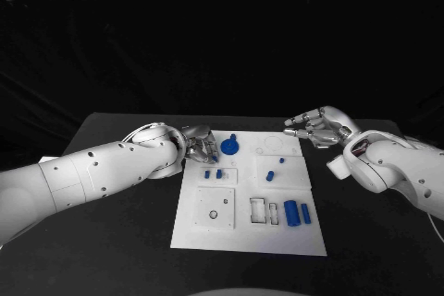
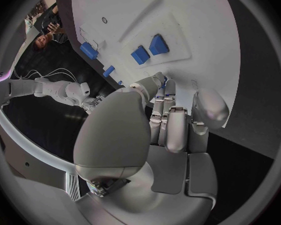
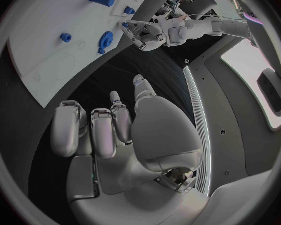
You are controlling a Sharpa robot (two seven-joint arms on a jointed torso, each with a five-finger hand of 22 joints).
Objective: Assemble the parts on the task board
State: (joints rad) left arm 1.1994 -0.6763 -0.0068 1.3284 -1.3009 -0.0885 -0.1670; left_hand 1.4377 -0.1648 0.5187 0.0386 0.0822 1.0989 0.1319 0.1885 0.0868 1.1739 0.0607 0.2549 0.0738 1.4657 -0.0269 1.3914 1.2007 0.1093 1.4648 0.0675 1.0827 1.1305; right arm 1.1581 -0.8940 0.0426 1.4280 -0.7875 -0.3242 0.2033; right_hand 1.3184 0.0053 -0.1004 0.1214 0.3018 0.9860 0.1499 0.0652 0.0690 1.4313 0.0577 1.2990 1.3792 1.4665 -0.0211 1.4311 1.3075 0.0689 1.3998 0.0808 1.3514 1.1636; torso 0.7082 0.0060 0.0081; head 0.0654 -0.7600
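Black table [image 1: 111,244] — dark backdrop, dim light

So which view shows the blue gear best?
The head view: the gear lies on the board near its far edge, seen whole from above, beside the left hand. The right wrist view shows it small and slanted. In the left wrist view I cannot make it out.

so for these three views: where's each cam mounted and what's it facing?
Head: on the robot's head, looking down at the task board; both arms enter, left robot hand, right robot hand.
Left wrist: behind the left robot hand, facing the board.
Right wrist: behind the right robot hand, facing the board.
Shared: the task board.
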